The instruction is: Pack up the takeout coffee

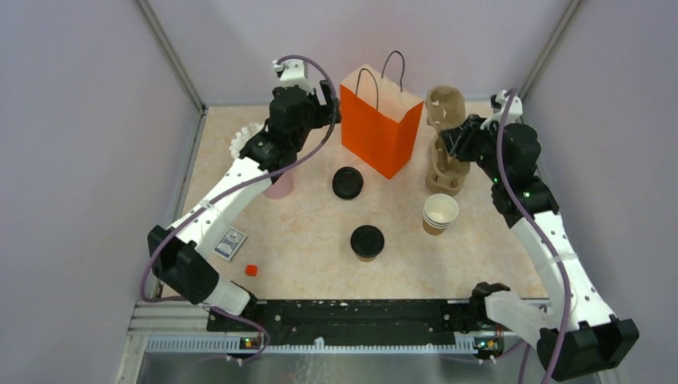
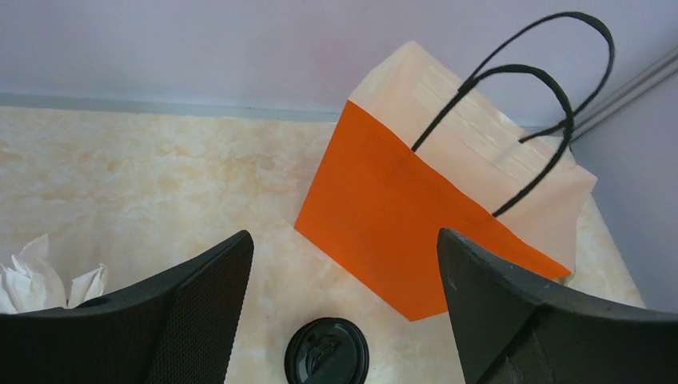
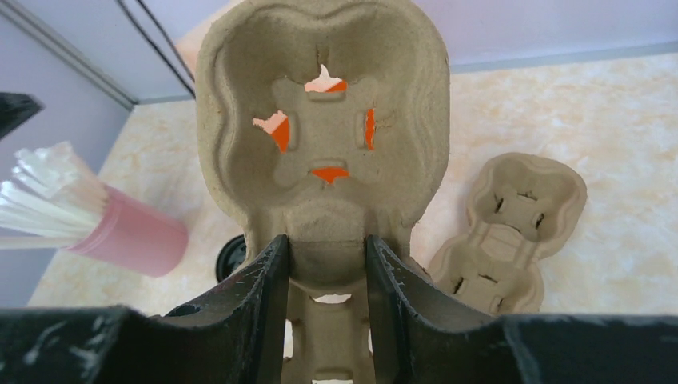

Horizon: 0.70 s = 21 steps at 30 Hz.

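The takeout coffee (image 1: 367, 242), a brown cup with a black lid, stands upright on the table near the front middle, apart from both grippers. The orange paper bag (image 1: 382, 128) stands open at the back; it also shows in the left wrist view (image 2: 392, 216). My left gripper (image 1: 330, 102) is open and empty, just left of the bag and above the table (image 2: 344, 264). My right gripper (image 1: 454, 138) is shut on a moulded cardboard cup carrier (image 3: 324, 144), held upright right of the bag.
A loose black lid (image 1: 348, 183) lies in front of the bag. A stack of lidless cups (image 1: 440, 214), more carriers (image 1: 448, 172), a pink cup of straws (image 1: 279, 186), a card box (image 1: 230, 243) and a red cube (image 1: 251, 270) stand around.
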Available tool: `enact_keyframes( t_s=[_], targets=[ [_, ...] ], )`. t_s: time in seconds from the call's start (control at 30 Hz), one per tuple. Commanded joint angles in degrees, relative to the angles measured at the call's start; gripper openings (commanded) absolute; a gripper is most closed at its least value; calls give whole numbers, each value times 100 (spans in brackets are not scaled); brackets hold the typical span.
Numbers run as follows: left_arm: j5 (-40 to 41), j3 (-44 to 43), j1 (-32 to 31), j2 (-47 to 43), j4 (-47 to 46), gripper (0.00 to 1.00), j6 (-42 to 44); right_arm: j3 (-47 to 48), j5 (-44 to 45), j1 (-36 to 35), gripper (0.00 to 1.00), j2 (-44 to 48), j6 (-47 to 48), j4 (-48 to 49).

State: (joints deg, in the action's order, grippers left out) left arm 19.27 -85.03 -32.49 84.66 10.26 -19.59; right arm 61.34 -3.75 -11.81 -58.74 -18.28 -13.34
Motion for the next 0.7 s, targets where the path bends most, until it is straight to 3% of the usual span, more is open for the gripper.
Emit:
enact_keyframes(
  t_s=[0.0, 0.13, 0.27, 0.47, 0.67],
  targets=[
    [-67, -372, 277, 165, -579, 89, -914, -12, -551, 50, 26, 695, -347, 552],
    [-575, -858, 427, 470, -434, 89, -1855, 147, -811, 40, 25, 931, -724, 363],
    [-1433, -634, 448, 561, -936, 86, -2490, 353, -700, 43, 26, 1028, -605, -182],
    [-1304, -824, 582, 949, -456, 84, -2845, 687, -677, 42, 26, 1015, -636, -362],
    [-1842, -1323, 1134, 1689, -494, 75, -3878, 869, -881, 40, 24, 1032, -623, -524]
  ],
)
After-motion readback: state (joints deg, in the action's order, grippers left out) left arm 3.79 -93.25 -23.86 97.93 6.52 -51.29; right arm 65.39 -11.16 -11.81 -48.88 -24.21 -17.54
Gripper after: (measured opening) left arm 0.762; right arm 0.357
